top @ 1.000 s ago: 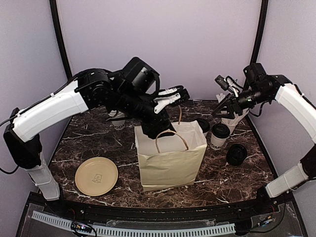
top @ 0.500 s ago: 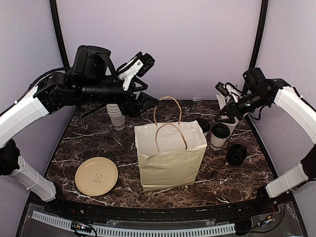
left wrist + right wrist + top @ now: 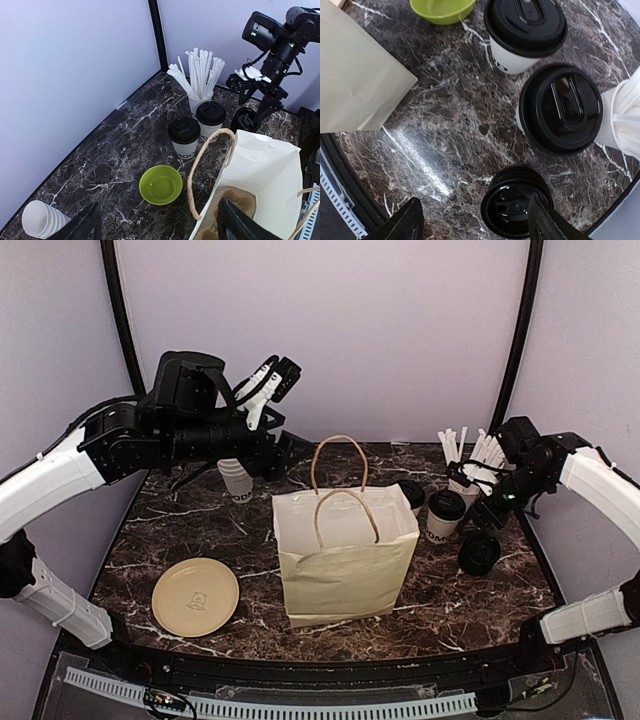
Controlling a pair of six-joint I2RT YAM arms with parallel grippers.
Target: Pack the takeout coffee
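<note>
Right wrist: black-lidded white takeout coffee (image 3: 525,30)

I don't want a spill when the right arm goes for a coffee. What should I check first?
1. Paper bag upright, mouth open: ok.
2. Right tool open and empty: ok.
3. Right tool centred over a lidded coffee: not ok, nearer the lid stack.
4. Lids seated on both coffees: ok.
5. Left tool clear of bag mouth: ok.
6. Room inside bag: ok.
</note>
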